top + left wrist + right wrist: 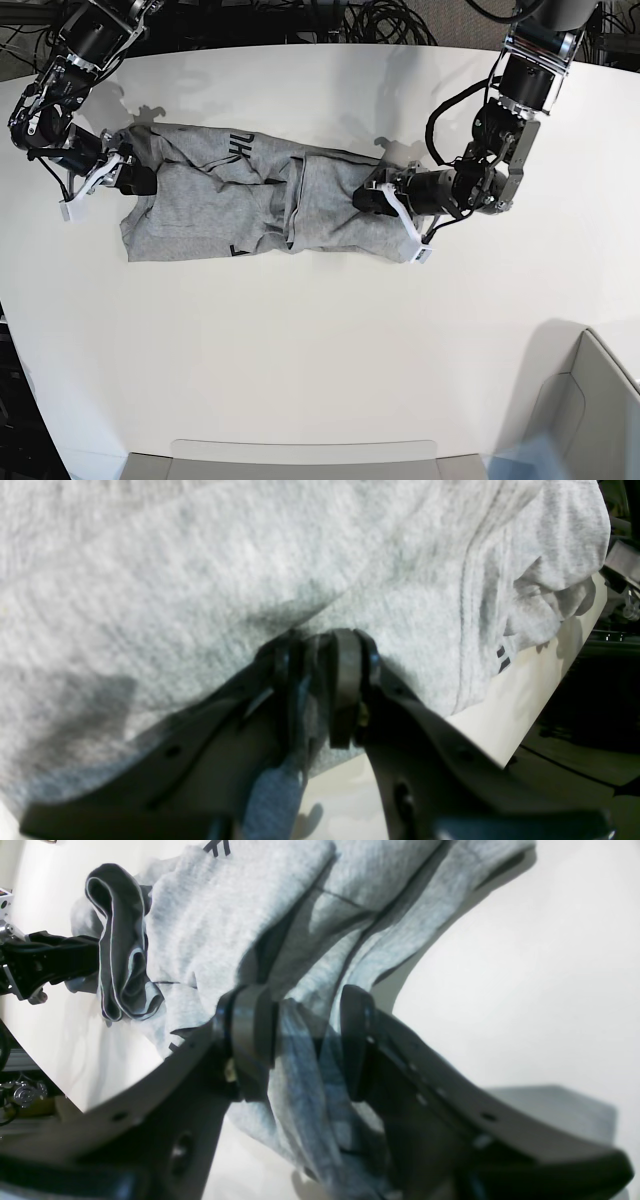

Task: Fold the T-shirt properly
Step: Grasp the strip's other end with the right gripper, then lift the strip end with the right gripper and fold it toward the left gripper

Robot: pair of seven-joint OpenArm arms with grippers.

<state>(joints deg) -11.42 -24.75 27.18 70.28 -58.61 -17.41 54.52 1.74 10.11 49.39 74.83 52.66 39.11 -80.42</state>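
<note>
T-shirt point(250, 205) is being pinched at one end on table point(330, 350): left gripper point(320, 680) clamped on cloth, right gripper part open around cloth at the other end.

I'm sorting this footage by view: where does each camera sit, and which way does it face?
Left wrist: on the left arm, looking along the left gripper, clamped on T-shirt cloth.
Right wrist: on the right arm, facing the right gripper, cloth between its fingers.
Base: overhead, facing the table and both arms.
Shared: the T-shirt shows in all three.
</note>
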